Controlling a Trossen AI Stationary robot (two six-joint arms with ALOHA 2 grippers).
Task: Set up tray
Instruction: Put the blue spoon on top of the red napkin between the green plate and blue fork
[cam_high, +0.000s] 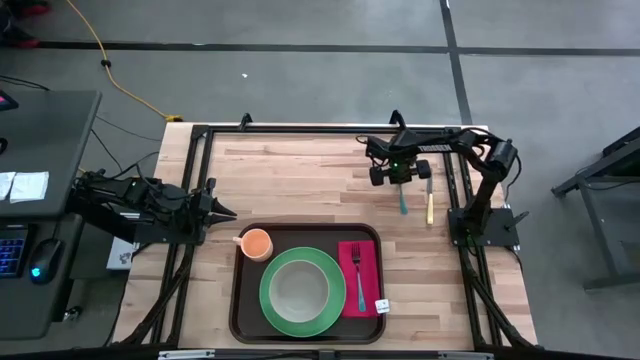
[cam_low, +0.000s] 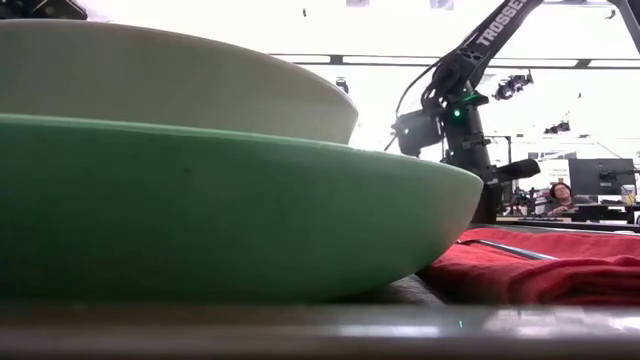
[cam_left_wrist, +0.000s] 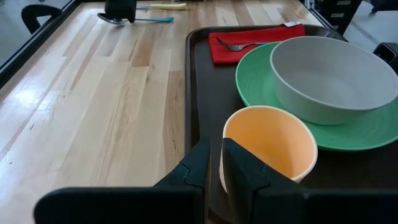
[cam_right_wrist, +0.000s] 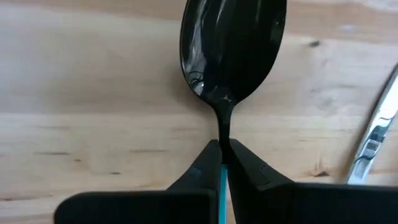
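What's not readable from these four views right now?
- Tray: in the low view the green plate and bowl fill the picture, hiding the cup and most of the tray.
- Spoon: the right wrist view cuts off its teal handle behind the right end effector.
- White tag on the red napkin: too small to read in the high view.
- Left end effector: sits beside the cup; contact unclear.

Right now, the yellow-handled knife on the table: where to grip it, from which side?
Grip the knife by its yellow handle, from straight above, fingers across its width. It lies flat on the wood beside the teal-handled spoon, handle toward the tray. The right gripper, shut on the spoon, is nearest; the left gripper waits by the orange cup.
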